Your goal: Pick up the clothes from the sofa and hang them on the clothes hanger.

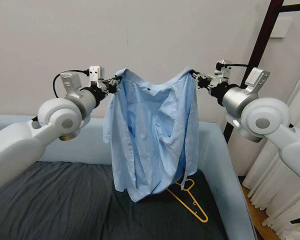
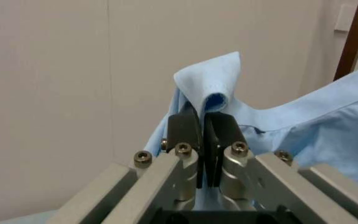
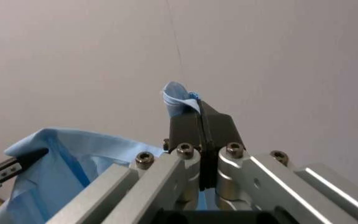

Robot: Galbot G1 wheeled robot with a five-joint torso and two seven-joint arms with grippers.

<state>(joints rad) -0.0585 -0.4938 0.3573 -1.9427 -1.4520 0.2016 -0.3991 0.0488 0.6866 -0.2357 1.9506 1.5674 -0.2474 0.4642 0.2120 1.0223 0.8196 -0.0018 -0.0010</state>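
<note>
Pale-blue shirt [image 1: 155, 135] clamped at one shoulder by left pincer [image 1: 117, 80], at other by right pincer [image 1: 193, 75]; hangs above sofa [image 1: 55, 195], yellow hanger [image 1: 194, 199] beneath.

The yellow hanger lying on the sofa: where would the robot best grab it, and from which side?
Probably one bare straight arm of the hanger, from straight above: it lies flat on the sofa cushion, its far end hidden behind the hem of the hanging shirt. The left gripper and right gripper are both shut on the shirt, so one must let go first.
</note>
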